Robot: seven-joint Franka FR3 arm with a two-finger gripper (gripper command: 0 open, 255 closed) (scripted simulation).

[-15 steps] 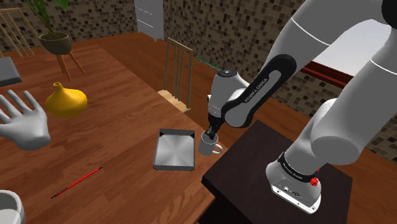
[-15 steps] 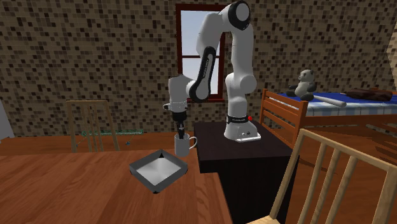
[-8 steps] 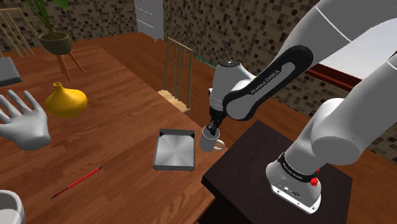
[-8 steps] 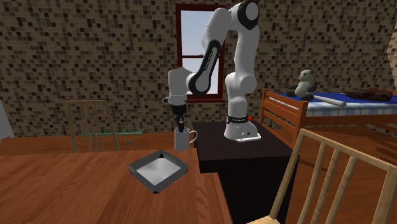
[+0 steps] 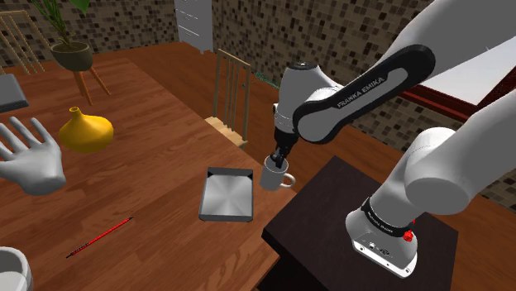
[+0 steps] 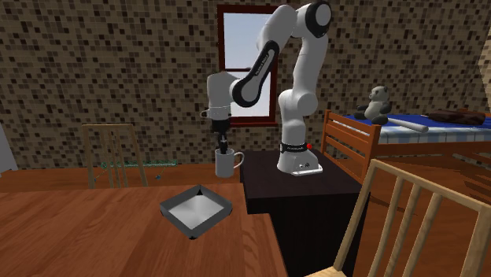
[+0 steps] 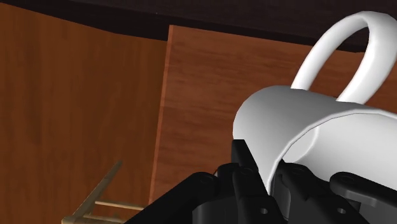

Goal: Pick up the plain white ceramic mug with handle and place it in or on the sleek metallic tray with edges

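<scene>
The arm (image 5: pixel 355 91) is mounted on the black stand (image 5: pixel 318 219). It is seen rising to a high elbow, with the forearm angled down toward the shoulder view's left and the wrist directed straight down.

The gripper (image 5: pixel 278 160) is found clamped on the rim of the white mug (image 5: pixel 272 177). In the wrist view the mug (image 7: pixel 299 124) wall is pinched between the two fingers (image 7: pixel 245 167).

The mug (image 6: pixel 227 163) is held upright and clear of the wooden table (image 5: pixel 157 140), over the table edge nearest the stand. It hangs just beside and above the tray (image 5: pixel 225 195), with its handle turned toward the stand.

The tray (image 6: pixel 197 211) is noted lying flat near that same table edge.
</scene>
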